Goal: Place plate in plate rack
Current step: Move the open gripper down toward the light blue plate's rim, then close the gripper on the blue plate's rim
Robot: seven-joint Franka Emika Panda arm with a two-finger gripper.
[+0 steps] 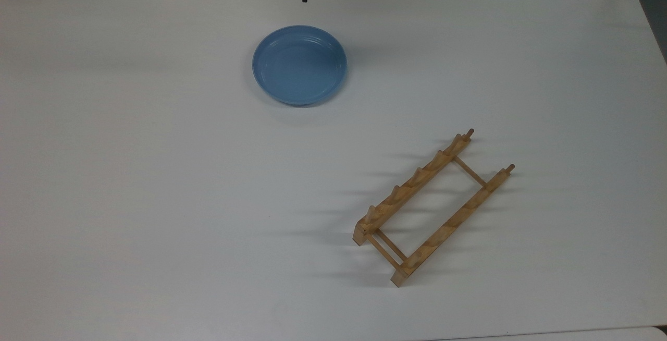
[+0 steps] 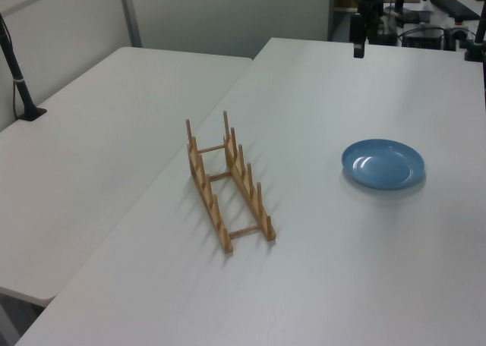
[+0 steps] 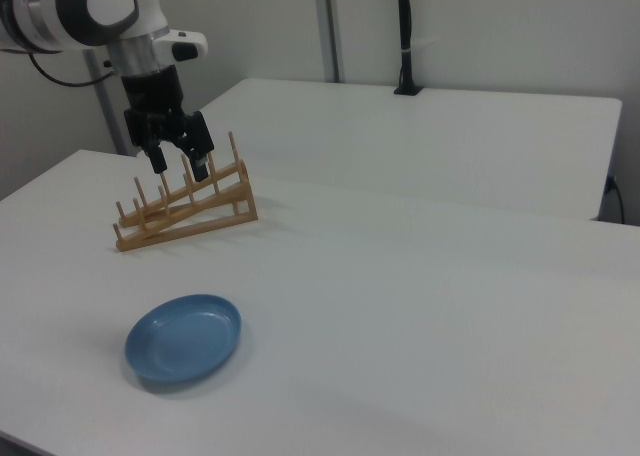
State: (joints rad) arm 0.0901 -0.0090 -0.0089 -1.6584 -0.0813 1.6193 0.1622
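The plate [image 1: 299, 64] lies flat on the white table [image 1: 130, 174]. The rack [image 1: 432, 205] stands well apart, at 4 o'clock from it in the top view. The gripper [image 3: 179, 160] hangs above with fingers spread, holding nothing.

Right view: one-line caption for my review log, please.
Open gripper hangs above table; blue plate lies flat, apart from wooden rack.
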